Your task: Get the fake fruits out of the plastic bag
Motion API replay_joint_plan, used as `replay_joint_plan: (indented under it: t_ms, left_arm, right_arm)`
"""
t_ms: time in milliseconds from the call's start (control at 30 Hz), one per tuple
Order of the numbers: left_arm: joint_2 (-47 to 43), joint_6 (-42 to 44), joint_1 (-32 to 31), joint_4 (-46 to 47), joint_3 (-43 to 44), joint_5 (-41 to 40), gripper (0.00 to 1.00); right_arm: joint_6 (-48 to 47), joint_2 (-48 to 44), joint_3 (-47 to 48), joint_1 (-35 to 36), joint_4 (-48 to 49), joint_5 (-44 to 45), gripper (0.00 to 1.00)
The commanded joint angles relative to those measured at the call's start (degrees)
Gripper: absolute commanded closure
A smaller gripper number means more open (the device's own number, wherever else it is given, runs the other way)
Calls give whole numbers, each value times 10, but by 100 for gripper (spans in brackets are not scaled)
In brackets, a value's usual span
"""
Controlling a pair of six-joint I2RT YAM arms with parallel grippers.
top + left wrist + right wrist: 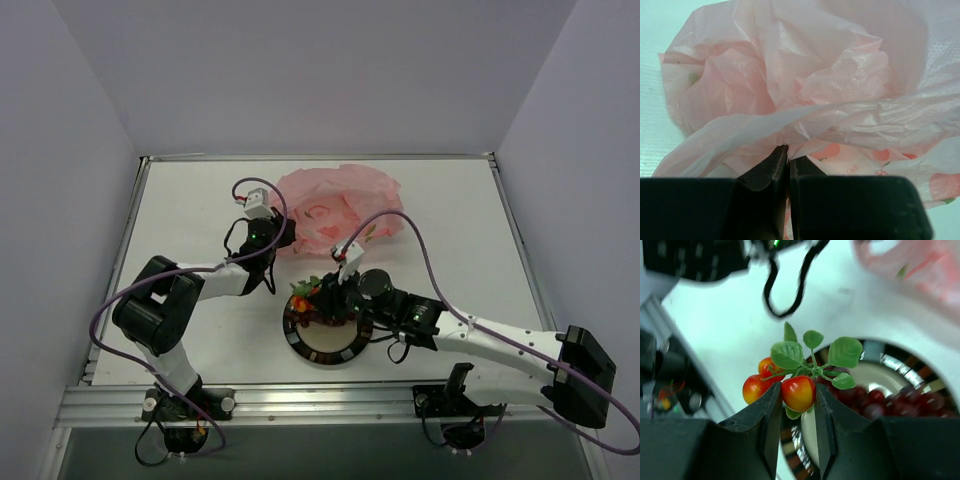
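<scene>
The pink translucent plastic bag (340, 205) lies crumpled at the back middle of the table. My left gripper (272, 238) is at its left edge, shut on a fold of the bag (800, 80), with the film pinched between the fingertips (788, 152). My right gripper (325, 295) is shut on a small orange-red fruit with green leaves (798, 394). It holds the sprig (303, 293) over the left rim of the round plate (320, 355). Dark red grapes (875, 402) lie on the plate (900, 365). No peach shows.
The bag's edge shows blurred at the top right of the right wrist view (920, 265). The left arm's wrist and black cable (790, 285) hang close behind the held sprig. White walls enclose the table, and a metal rail (300, 402) runs along its front edge.
</scene>
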Motion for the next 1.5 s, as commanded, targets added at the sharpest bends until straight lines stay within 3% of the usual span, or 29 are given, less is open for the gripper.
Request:
replay_joint_plan:
  t_ms: [0, 333, 433, 467, 667, 767, 833, 900, 933, 1033, 1133, 1267, 1400, 1467]
  left_arm:
    - [-31, 20, 4, 16, 13, 6, 98]
    - [-36, 24, 3, 32, -3, 19, 98]
    - [-39, 25, 3, 31, -4, 26, 98]
    - [-40, 24, 3, 30, -5, 29, 98]
    - [-45, 17, 2, 35, -16, 39, 98]
    - [-50, 13, 3, 38, -19, 53, 98]
    - [-56, 10, 2, 40, -19, 63, 98]
    - [-71, 7, 2, 35, -16, 76, 98]
    - [-75, 5, 2, 31, -14, 81, 98]
    - [-92, 8, 1, 31, -19, 83, 98]
    - [-86, -6, 14, 52, -41, 83, 98]
    - [-75, -55, 31, 81, -36, 154, 98]
    - [-80, 21, 17, -68, 117, 166, 98]
    - [-57, 9, 17, -27, 146, 188, 98]
  right_arm:
    - [22, -20, -17, 58, -44, 3, 100]
    - [25, 65, -27, 98, -64, 10, 99]
    - [19, 94, -8, 101, -91, 63, 83]
    - [18, 92, -5, 102, -95, 74, 72]
    - [16, 32, 1, 104, -113, 116, 34]
    - [3, 12, 20, 104, -113, 123, 30]
    - [-17, 9, 42, 101, -97, 154, 33]
    - [-27, 12, 56, 79, -67, 186, 52]
    - [-33, 23, 74, 64, -55, 194, 68]
    - [-35, 69, 109, -5, 3, 198, 92]
    - [-50, 159, 141, -44, 55, 250, 100]
    - [-39, 270, 209, -89, 117, 229, 100]
    - [-7, 290, 192, -113, 184, 206, 100]
    - [-1, 285, 184, -121, 184, 209, 99]
